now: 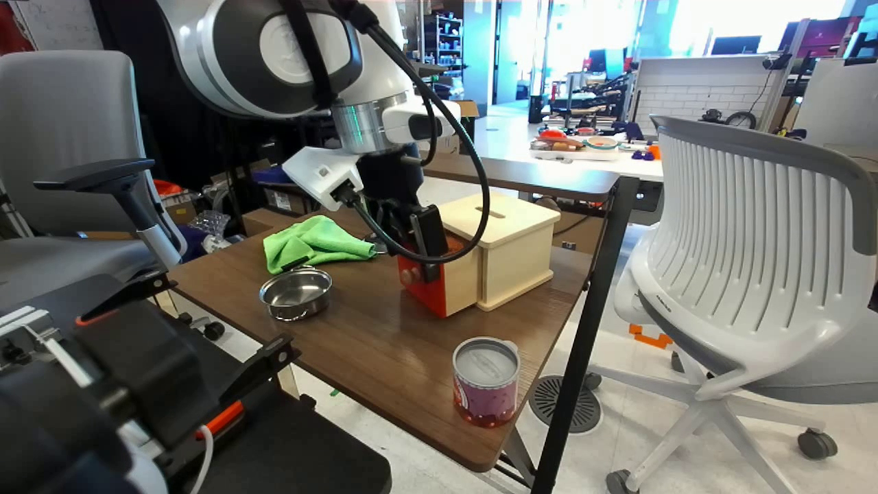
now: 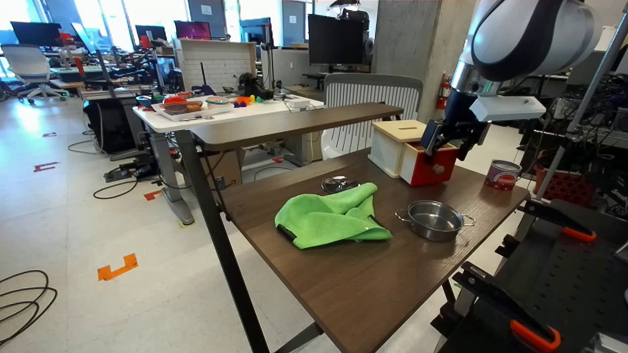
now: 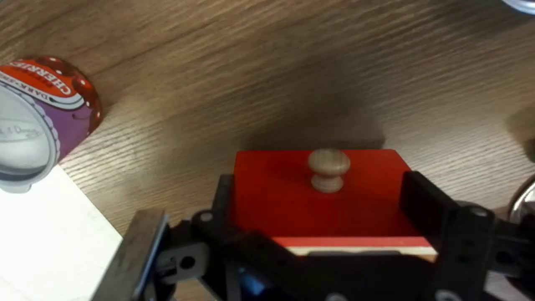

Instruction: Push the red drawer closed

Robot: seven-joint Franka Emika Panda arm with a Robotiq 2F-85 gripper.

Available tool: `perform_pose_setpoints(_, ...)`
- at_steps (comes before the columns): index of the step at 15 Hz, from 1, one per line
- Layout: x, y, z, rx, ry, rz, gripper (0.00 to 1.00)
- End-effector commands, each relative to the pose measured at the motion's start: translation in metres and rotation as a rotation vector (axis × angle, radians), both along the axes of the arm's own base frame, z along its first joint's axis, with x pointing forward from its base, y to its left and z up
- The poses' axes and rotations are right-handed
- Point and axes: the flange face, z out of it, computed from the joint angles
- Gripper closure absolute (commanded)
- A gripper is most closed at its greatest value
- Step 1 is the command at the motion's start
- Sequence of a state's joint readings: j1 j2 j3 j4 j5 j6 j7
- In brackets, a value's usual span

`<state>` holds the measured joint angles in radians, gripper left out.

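Observation:
The red drawer is partly pulled out of the pale beige box; both also show in an exterior view, the drawer and the box. Its red front carries a round wooden knob. My gripper points down at the drawer's front and top edge. In the wrist view the gripper is open, with one finger near each side of the red front and the knob between them. Nothing is held. I cannot tell whether the fingers touch the drawer. The arm's cable partly covers the drawer and box.
A cherry-labelled can stands near the brown table's corner. A metal pot, a green cloth and a shiny lid lie on the table. A raised shelf runs along one side.

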<state>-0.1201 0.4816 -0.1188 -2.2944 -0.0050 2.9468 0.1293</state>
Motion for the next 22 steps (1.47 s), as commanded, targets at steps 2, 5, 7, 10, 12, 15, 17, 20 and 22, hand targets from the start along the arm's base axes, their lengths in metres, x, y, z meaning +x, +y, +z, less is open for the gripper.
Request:
perform_pose_setpoints(2,0.031,-0.006,-0.001,0.002,-0.067,-0.049,0.0)
perform_pose_setpoints(5,0.043,-0.012,-0.005,0.001,-0.085,-0.081,0.0)
perform_pose_setpoints(7,0.051,-0.017,-0.007,0.0,-0.103,-0.102,0.0)
perform_pose_setpoints(10,0.057,-0.022,-0.005,0.002,-0.126,-0.127,0.0)
perform_pose_setpoints(12,0.046,-0.021,-0.001,0.003,-0.1,-0.117,0.0)
perform_pose_setpoints(15,0.018,-0.018,0.011,0.019,-0.029,-0.086,0.0)
perform_pose_setpoints(17,-0.007,-0.015,0.027,0.038,-0.014,-0.074,0.0)
perform_pose_setpoints(20,-0.001,-0.017,0.019,0.022,-0.021,-0.083,0.0)
perform_pose_setpoints(22,-0.02,-0.015,0.039,0.031,-0.019,-0.081,0.0)
